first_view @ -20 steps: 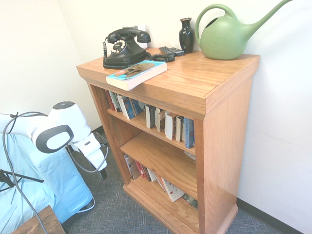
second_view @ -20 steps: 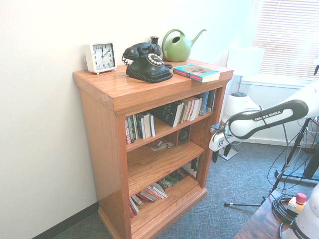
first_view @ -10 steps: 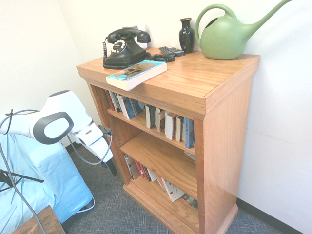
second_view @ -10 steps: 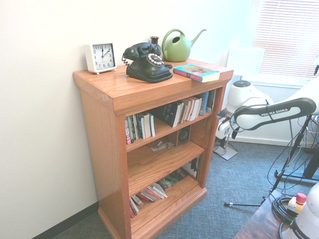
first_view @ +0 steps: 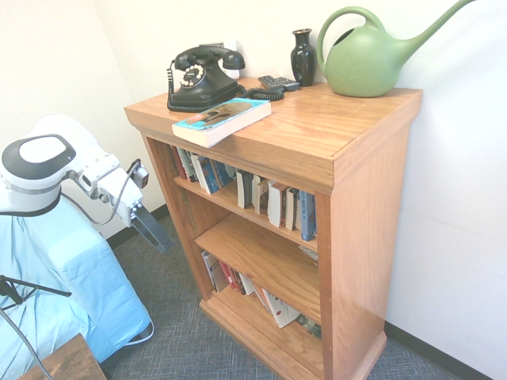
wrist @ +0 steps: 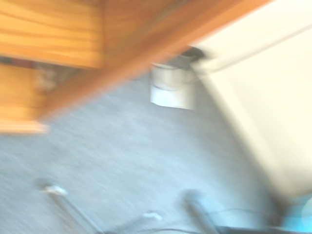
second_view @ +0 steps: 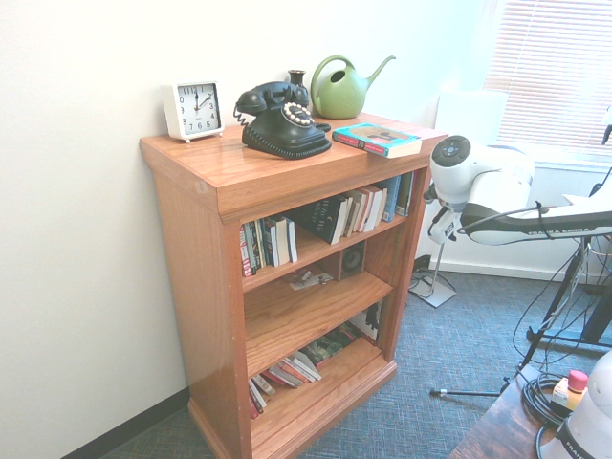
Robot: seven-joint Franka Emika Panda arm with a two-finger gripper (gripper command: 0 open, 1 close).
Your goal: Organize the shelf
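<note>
**First exterior view: arm off to the side, nothing picked yet**

First exterior view shows the shelf (first_view: 317,158) standing against the white wall, its thick top carrying a black rotary telephone (first_view: 202,77) near the back corner on the arm's side, a dark vase (first_view: 303,55) and a green watering can (first_view: 372,55) along the back edge, and a paperback book (first_view: 222,120) lying flat at the front edge, overhanging it slightly. Its top tier holds a row of books (first_view: 245,186), the middle tier looks almost bare, and the bottom tier has books leaning and slumped (first_view: 253,289).

The gripper (first_view: 150,229) hangs beside the shelf's side panel, clear of the wood, angled downward toward the carpet. Its fingers show as one dark shape here and are hidden in the second exterior view, so I take them as spread wide and empty (nothing is seen between them). The wrist view is smeared and gives only wood, carpet, wall, a lamp base and tripod legs.

My reading: this is the approach step, with no item chosen. The loose book on top looks the likeliest candidate. Reaching it would call for raising the hand above the overhanging top, then coming in over the front edge without clipping the telephone.
</note>
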